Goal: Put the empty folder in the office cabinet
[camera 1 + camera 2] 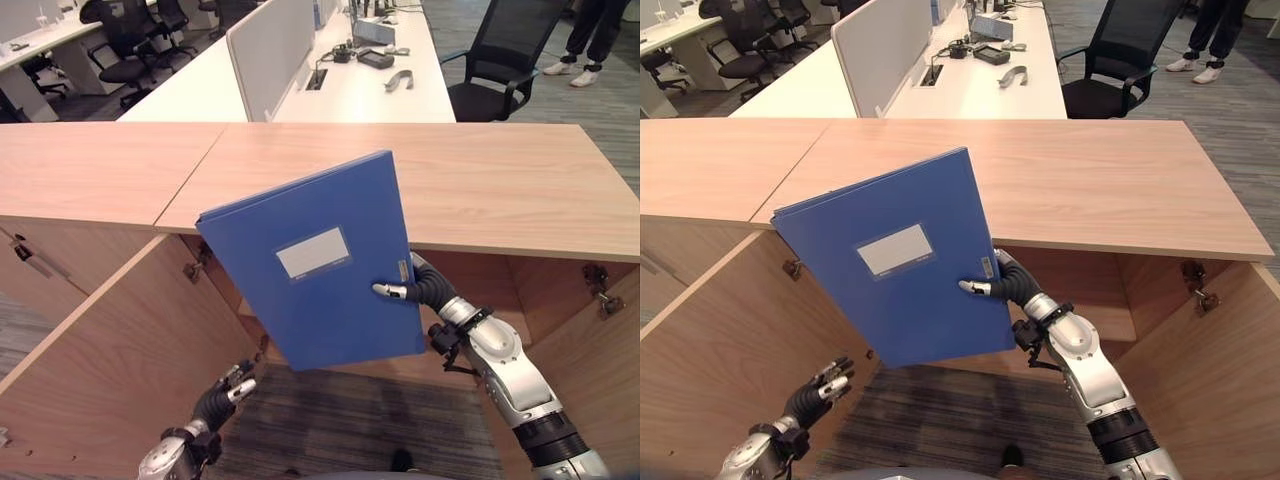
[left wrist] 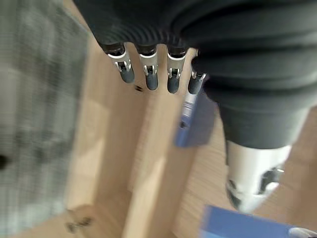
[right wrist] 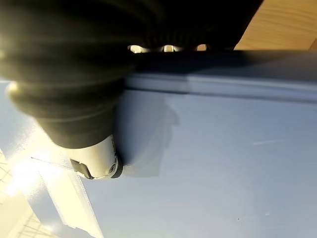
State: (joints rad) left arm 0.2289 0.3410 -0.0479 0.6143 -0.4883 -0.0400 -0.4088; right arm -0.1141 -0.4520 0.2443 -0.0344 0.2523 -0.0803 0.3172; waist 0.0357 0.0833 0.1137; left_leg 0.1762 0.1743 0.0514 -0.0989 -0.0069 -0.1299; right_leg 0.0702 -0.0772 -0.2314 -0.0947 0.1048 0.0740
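A blue folder (image 1: 310,262) with a white label is held upright and tilted in the air, in front of the open wooden cabinet (image 1: 520,290). My right hand (image 1: 420,288) is shut on its right edge, thumb on the front face and fingers behind. The right wrist view has the thumb (image 3: 99,161) pressed on the folder's blue face (image 3: 213,163). My left hand (image 1: 222,395) hangs low beside the open left cabinet door (image 1: 120,350), its fingers (image 2: 148,74) straight and holding nothing.
The cabinet's wooden top (image 1: 500,175) runs across the view. The right cabinet door (image 1: 590,350) also stands open. Behind are white desks (image 1: 350,90), a grey divider (image 1: 270,50), black office chairs (image 1: 500,65) and a person's legs (image 1: 590,40). Grey carpet (image 1: 350,420) lies below.
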